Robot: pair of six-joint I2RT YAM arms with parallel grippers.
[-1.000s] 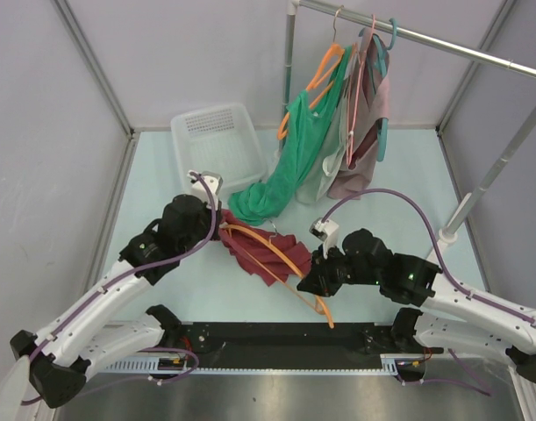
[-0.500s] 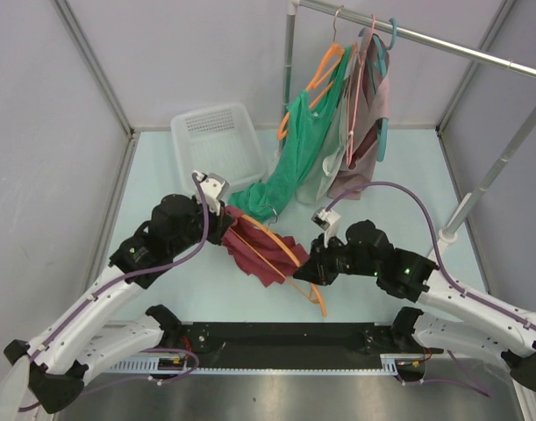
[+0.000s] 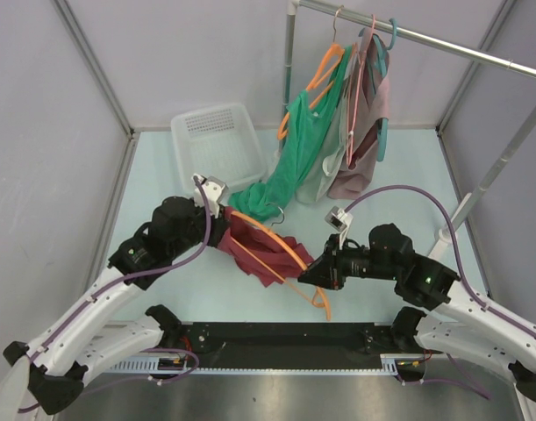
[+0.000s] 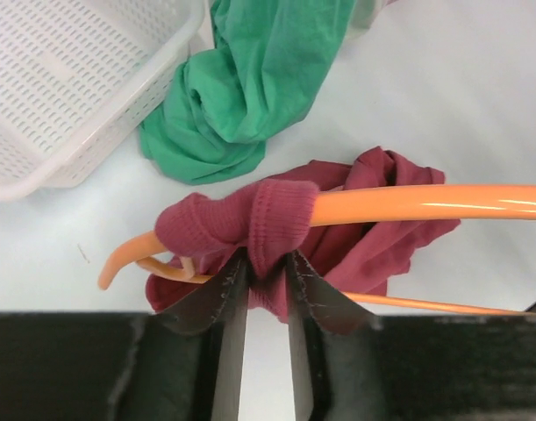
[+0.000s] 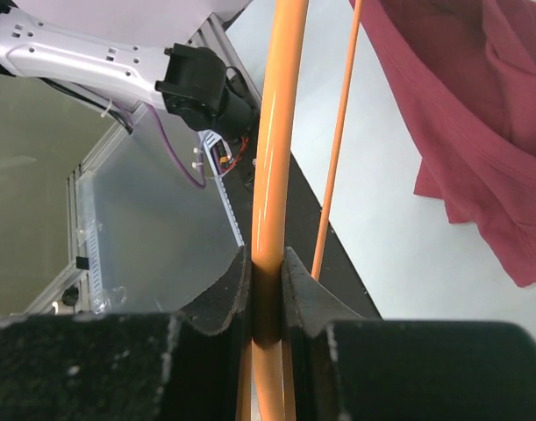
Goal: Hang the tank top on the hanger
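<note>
Two tools, the right closed on a load, the left opening. The left tool [image 4: 266, 260] is opening around a band of the tank top [image 3: 254, 250] where the maroon fabric wraps over the thick arm of the hanger [image 4: 425, 200]. Its fingers are slightly apart around cloth; whether they also touch the plastic behind it cannot be told. The right tool [image 5: 268, 261] clamps the same thick orange arm near its other end, jaws tight against both sides.

Location: the tank top sits bunched on the left half of the hanger, over the bench [image 3: 162, 180] between the two arms and just beside the heaped end of the green garment [image 4: 250, 88]. Contact between fabric and bench cannot be judged.

Obscured items:
- In the top view the left tool's fingertips are hidden in the maroon cloth.
- In the left wrist view the hanger arm runs off the right edge, and its thin lower bar disappears behind maroon cloth.
- In the right wrist view both hanger ends are cut off — only a corner of the tank top shows.
- The metal hook is small and hard to make out against the green fabric.

A white basket [image 3: 210, 132] stands beyond the left tool.
</note>
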